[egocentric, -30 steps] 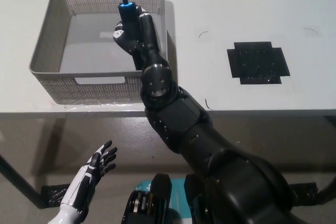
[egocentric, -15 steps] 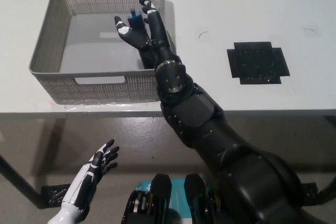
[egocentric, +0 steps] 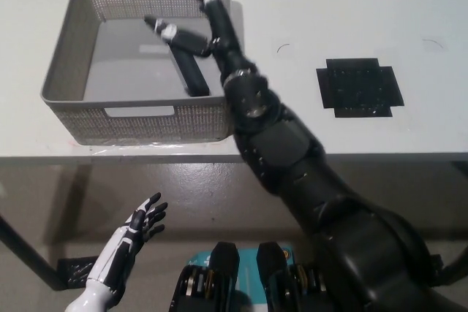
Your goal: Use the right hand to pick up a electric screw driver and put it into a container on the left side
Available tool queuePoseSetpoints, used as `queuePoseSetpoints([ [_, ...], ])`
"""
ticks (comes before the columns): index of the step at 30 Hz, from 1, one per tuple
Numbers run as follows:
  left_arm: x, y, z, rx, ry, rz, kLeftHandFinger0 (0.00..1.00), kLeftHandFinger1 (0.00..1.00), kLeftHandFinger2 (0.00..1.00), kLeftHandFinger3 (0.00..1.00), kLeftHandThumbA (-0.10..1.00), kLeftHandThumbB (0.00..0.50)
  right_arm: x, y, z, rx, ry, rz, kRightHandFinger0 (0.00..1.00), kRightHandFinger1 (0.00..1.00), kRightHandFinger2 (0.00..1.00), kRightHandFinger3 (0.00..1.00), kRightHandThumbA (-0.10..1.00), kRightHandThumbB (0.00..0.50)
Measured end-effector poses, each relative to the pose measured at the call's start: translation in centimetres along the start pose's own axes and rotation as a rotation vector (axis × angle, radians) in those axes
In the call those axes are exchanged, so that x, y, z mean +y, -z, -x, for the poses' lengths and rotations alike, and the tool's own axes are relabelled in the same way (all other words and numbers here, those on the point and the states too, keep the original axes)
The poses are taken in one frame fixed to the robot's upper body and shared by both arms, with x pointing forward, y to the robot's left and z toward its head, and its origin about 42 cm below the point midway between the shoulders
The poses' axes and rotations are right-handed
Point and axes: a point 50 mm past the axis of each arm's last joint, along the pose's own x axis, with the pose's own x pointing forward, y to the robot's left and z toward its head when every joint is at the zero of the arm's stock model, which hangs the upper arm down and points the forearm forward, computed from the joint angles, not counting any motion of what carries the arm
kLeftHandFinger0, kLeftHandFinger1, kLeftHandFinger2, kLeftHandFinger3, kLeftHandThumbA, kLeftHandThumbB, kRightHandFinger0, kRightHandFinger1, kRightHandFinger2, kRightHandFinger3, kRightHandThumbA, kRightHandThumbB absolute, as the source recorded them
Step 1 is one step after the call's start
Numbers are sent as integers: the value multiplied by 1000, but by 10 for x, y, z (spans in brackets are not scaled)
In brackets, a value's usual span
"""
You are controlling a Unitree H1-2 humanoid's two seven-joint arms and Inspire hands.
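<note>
**Screwdriver released into the basket**

A second ago the right hand [egocentric: 196, 23] was closed around the blue-capped electric screwdriver [egocentric: 190, 71] above the basket [egocentric: 62, 71]; half a second ago the fingers were spreading with the tool between them. Now the screwdriver lies on the basket floor, a dark bar slanting toward the near right corner, close to the near wall and just under the hand.

The basket sits at the left of the white tabletop [egocentric: 351, 5], its near wall close to the tabletop's front edge. Its floor left of the tool is bare. The black arm crosses the basket's right rim. A black square mat [egocentric: 359, 87] lies well apart to the right.

The right hand is spread wide, fingers apart, holding nothing. The white left hand [egocentric: 135, 233] hangs below the tabletop edge at lower left, fingers apart and holding nothing.
</note>
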Motion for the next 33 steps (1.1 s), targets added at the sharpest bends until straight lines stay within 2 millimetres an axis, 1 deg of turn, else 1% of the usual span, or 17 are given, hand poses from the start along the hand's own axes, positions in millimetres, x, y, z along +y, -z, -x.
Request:
queuePoseSetpoints([
  [1,0,0,0,1,0,0,1000,1000,1000,1000,1000,60,-4,-7,-2,-30,8,-7,1000,1000,1000,1000,929,307],
  [3,0,0,0,4,0,1,1000,1000,1000,1000,1000,53,-15,-20,-3,-91,28,-14,1000,1000,1000,1000,916,283],
  [6,0,2,1,10,-1,2,1000,1000,1000,1000,1000,43,-30,-30,0,-149,52,-22,1000,1000,1000,1000,933,290],
  [8,0,2,1,13,-1,3,1000,1000,1000,1000,1000,36,-38,-31,4,-171,68,-25,1000,1000,1000,1000,954,290],
  [9,0,3,1,16,-1,4,1000,1000,1000,1000,1000,32,-48,-31,10,-189,86,-29,1000,1000,1000,1000,961,293],
  [11,0,4,2,21,-2,5,1000,1000,1000,1000,1000,35,-61,-28,20,-204,111,-31,1000,1000,1000,1000,965,331],
  [12,0,4,2,23,-2,5,1000,1000,1000,1000,1000,32,-66,-27,23,-209,121,-31,1000,1000,1000,1000,957,336],
  [15,0,5,2,27,-2,6,1000,1000,1000,1000,1000,28,-94,-21,41,-229,170,-26,1000,1000,1000,1000,907,285],
  [17,0,6,2,29,-3,6,1000,1000,1000,1000,1000,26,-110,-18,53,-238,201,-23,1000,1000,1000,1000,858,274],
  [18,0,6,2,30,-3,6,1000,1000,1000,1000,1000,22,-120,-16,60,-241,217,-22,1000,1000,1000,1000,826,239],
  [19,0,7,3,32,-3,7,1000,1000,1000,1000,1000,28,-128,-13,69,-242,233,-21,1000,1000,1000,1000,819,243],
  [21,0,7,3,35,-3,7,1000,1000,1000,1000,1000,21,-142,-10,84,-252,256,-16,1000,1000,1000,1000,809,222],
  [25,0,11,4,47,-4,10,1000,1000,1000,1000,1000,17,-163,2,126,-256,293,-16,1000,1000,1000,1000,768,229],
  [27,0,12,5,51,-5,11,1000,1000,1000,1000,1000,8,-169,11,152,-246,311,-20,1000,1000,1000,1000,759,196],
  [30,1,13,5,55,-6,13,1000,1000,1000,1000,1000,9,-175,20,191,-238,326,-33,1000,1000,1000,1000,841,195],
  [32,1,14,6,56,-9,14,1000,1000,1000,1000,1000,9,-177,28,228,-217,333,-42,1000,1000,1000,1000,912,211],
  [33,2,14,7,57,-11,16,1000,1000,1000,1000,1000,15,-177,33,244,-204,334,-51,1000,1000,1000,1000,941,198],
])
